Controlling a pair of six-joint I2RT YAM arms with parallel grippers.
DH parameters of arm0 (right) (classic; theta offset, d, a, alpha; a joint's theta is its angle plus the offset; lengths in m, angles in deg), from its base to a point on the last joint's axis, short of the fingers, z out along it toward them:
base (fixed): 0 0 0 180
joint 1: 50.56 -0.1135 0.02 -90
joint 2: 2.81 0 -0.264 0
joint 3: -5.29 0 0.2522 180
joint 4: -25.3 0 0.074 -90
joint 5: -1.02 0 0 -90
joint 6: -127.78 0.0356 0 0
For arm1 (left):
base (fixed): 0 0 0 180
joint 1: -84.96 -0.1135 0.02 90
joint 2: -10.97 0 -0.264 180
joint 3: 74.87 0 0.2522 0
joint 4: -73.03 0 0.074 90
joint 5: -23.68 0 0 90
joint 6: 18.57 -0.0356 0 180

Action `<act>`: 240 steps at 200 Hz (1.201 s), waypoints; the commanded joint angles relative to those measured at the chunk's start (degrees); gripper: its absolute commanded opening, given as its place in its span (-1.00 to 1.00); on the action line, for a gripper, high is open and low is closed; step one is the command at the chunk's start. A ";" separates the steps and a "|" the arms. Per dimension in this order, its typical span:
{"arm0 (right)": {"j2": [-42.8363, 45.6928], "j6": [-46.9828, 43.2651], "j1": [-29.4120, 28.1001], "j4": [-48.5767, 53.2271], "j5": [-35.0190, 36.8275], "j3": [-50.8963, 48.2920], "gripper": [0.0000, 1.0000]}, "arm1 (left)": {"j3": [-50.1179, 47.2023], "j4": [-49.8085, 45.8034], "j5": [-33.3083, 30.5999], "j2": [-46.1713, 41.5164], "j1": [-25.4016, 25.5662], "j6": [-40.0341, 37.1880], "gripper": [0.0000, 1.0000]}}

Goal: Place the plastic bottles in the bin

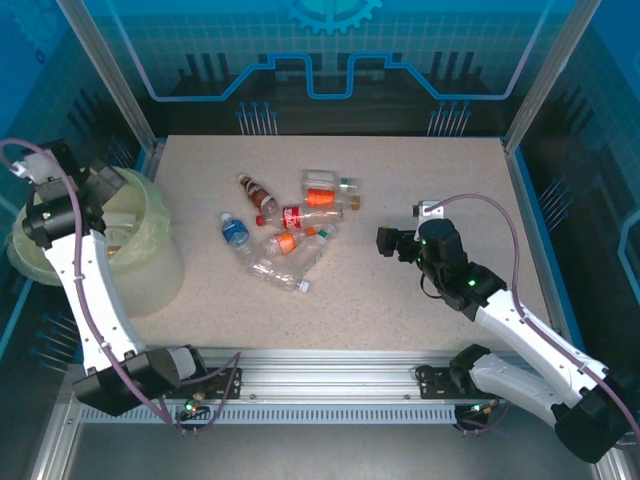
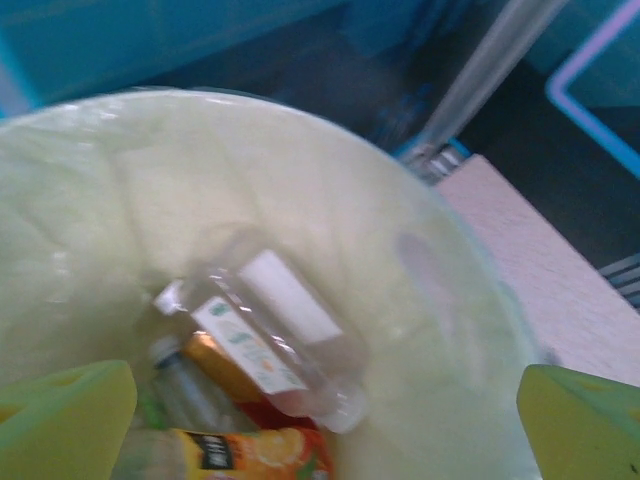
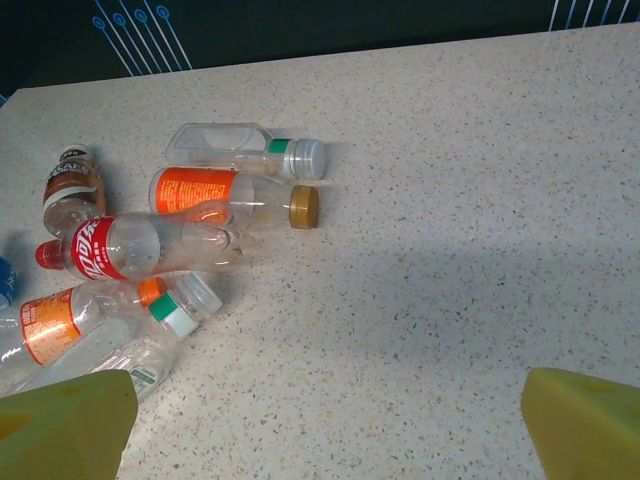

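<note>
Several plastic bottles (image 1: 288,228) lie in a loose heap on the speckled table, left of centre. The bin (image 1: 160,262), pale yellow-green with a bag liner, stands at the table's left edge. My left gripper (image 1: 108,188) hangs open over its mouth. In the left wrist view the left gripper (image 2: 325,430) holds nothing, and a clear white-labelled bottle (image 2: 265,340) lies free on other bottles inside the bin (image 2: 410,240). My right gripper (image 1: 386,242) stands open to the right of the heap. In the right wrist view the right gripper (image 3: 325,425) is empty over bare table, with an orange-labelled bottle (image 3: 228,196) and a red-labelled bottle (image 3: 128,243) ahead on the left.
Metal frame posts (image 1: 110,70) rise at the table's back corners. A rail (image 1: 320,385) runs along the near edge between the arm bases. Bare tabletop (image 1: 450,185) stretches right of the heap, and a blue-labelled bottle (image 1: 236,235) lies nearest the bin.
</note>
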 commanded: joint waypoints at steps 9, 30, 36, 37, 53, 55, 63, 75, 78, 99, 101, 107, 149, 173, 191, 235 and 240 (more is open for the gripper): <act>0.66 2.24 0.83 1.35 -0.85 -0.42 1.00 | 1.62 -0.77 -0.39 -3.23 10.90 2.25 0.97; 0.74 2.08 0.85 1.68 -1.52 -0.51 1.00 | -0.42 1.30 -3.50 -5.27 20.05 4.10 0.98; 0.74 1.98 0.90 1.65 -1.64 -0.58 1.00 | -1.51 2.12 -3.62 -5.94 22.59 4.77 0.98; 0.74 1.98 0.90 1.64 -1.65 -0.59 1.00 | -1.68 2.22 -3.63 -6.03 22.81 4.90 0.98; 0.83 1.56 0.90 1.47 -2.18 -0.65 1.00 | -4.39 3.55 -4.37 -7.64 29.41 7.18 0.98; 0.83 1.55 0.90 1.47 -2.24 -0.63 1.00 | -4.78 3.79 -4.42 -7.82 30.26 7.37 0.98; 0.90 1.39 0.90 1.47 -2.60 -0.64 1.00 | -6.34 4.50 -4.77 -8.53 33.34 8.39 0.98; 0.92 1.28 0.95 1.39 -2.90 -0.72 1.00 | -8.45 5.20 -5.49 -9.07 37.95 10.03 0.98; 0.92 1.23 0.91 1.34 -2.90 -0.79 1.00 | -8.90 5.22 -5.72 -9.06 39.13 10.47 0.98; 0.83 1.38 0.92 0.94 -2.90 -0.97 1.00 | -12.37 5.70 -8.12 -8.51 47.85 14.55 0.98; 0.83 1.41 0.92 0.94 -2.90 -0.98 1.00 | -12.81 5.78 -8.41 -8.50 48.89 15.19 0.98; 0.83 1.57 0.90 1.02 -2.98 -0.96 1.00 | -14.62 6.68 -9.06 -8.71 51.18 16.92 0.98; 1.16 2.15 0.90 1.88 -3.34 -1.00 1.00 | -26.99 14.60 -7.64 -8.84 57.79 30.48 0.98; 1.84 2.07 0.95 2.52 -2.96 -1.11 1.00 | -32.35 18.17 -7.30 -7.60 58.66 35.65 0.98; 2.23 2.15 0.93 2.59 -2.64 -1.17 1.00 | -34.33 19.18 -6.66 -5.71 58.70 38.42 0.98; 2.68 2.73 0.92 3.02 -2.55 -1.31 1.00 | -38.08 18.35 -6.76 -1.00 58.27 47.39 0.98; 2.68 2.69 0.91 3.17 -2.55 -1.26 1.00 | -38.70 19.16 -6.08 -0.51 58.12 47.84 0.98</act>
